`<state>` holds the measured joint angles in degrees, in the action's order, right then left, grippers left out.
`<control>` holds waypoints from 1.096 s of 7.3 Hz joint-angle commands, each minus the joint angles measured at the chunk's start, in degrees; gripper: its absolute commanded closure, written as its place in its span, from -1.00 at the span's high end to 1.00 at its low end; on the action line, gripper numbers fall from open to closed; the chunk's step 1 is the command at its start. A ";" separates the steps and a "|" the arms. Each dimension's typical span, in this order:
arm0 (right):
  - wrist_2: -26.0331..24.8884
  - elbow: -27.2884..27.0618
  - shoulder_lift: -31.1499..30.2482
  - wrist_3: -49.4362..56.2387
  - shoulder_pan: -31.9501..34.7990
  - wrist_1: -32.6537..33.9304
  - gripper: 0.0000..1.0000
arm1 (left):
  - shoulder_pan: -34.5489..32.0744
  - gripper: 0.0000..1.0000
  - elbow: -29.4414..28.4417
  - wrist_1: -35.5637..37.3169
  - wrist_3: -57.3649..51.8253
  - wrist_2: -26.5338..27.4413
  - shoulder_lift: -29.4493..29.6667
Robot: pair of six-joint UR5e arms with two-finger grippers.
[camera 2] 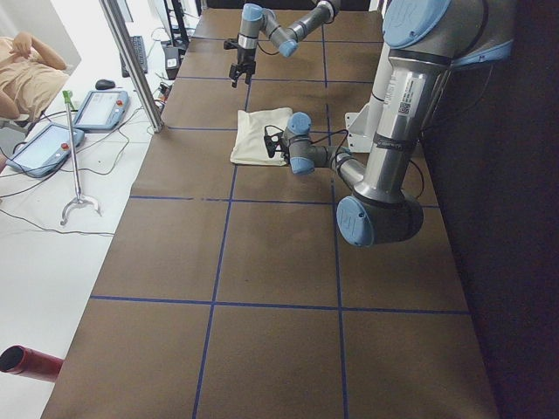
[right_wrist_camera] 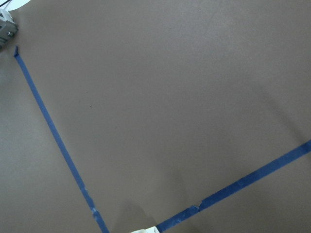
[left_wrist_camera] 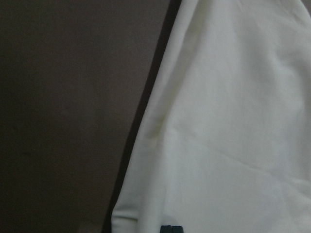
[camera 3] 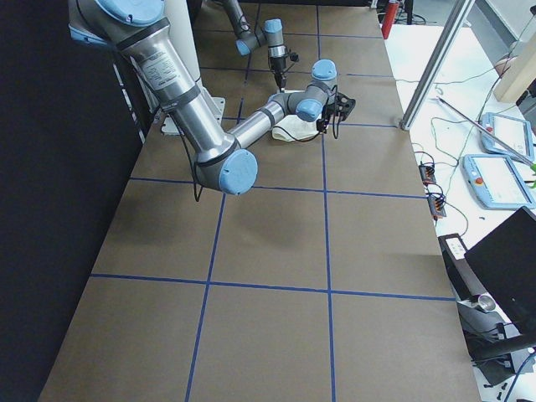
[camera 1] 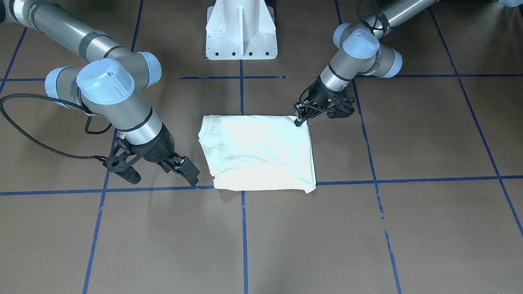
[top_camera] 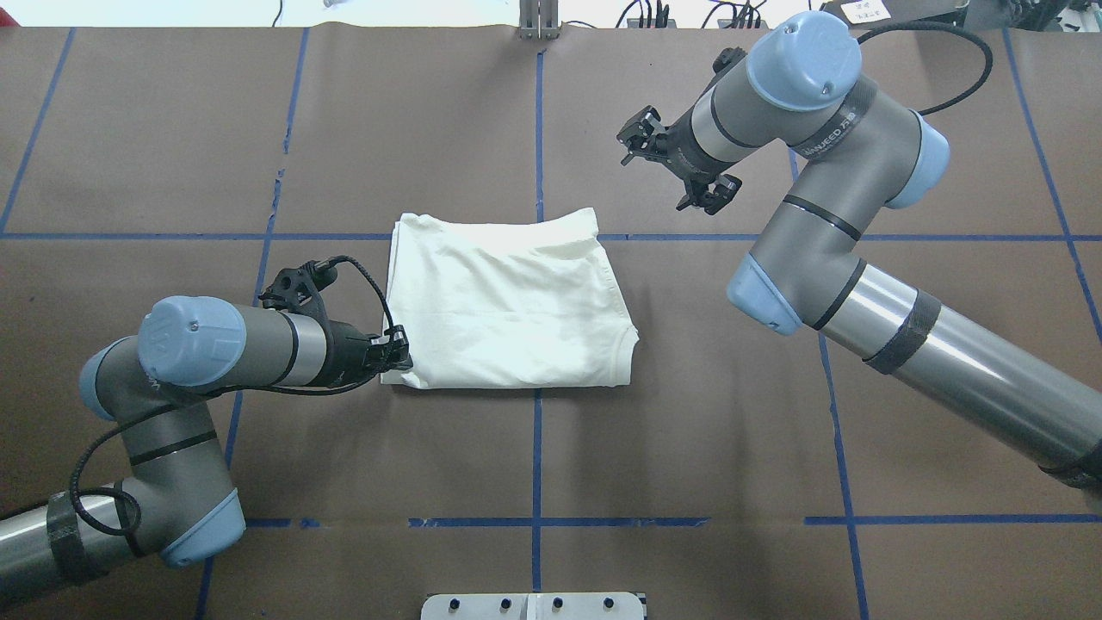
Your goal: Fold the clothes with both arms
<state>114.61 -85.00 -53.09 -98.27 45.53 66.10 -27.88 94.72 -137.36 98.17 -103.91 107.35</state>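
Note:
The cream-white shirt (camera 1: 257, 151) lies folded into a rough rectangle at the table's middle, plain side up (top_camera: 508, 301). My left gripper (top_camera: 400, 357) sits low at the shirt's near-left corner, its fingers together on the cloth edge (camera 1: 298, 121). In the left wrist view the fingertips (left_wrist_camera: 171, 228) meet over the pale cloth (left_wrist_camera: 233, 121). My right gripper (top_camera: 652, 183) hangs open above the bare table, past the shirt's far-right corner and apart from it (camera 1: 161, 177). The right wrist view shows only a sliver of cloth (right_wrist_camera: 146, 230).
Brown table cover with a grid of blue tape lines (top_camera: 537, 129). The white pedestal base (camera 1: 241, 32) stands at the robot's side. Beside the table's far edge are a metal post (camera 2: 131, 61), teach pendants (camera 2: 96, 109) and cables.

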 commanded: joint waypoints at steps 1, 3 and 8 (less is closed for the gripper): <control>0.00 -0.08 0.01 0.01 -0.09 0.00 1.00 | -0.68 -1.00 0.56 -0.01 0.00 0.02 -0.48; -0.09 -0.08 0.01 -0.08 -0.18 0.00 1.00 | -1.21 -1.00 0.65 0.07 0.00 0.02 -1.35; -0.01 -0.34 -2.00 0.10 0.61 0.00 1.00 | -5.94 -1.00 5.18 0.07 -5.75 -0.32 -9.05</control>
<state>114.54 -85.11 -53.66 -98.27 45.58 66.10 -31.90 97.07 -137.36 96.37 -103.90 101.94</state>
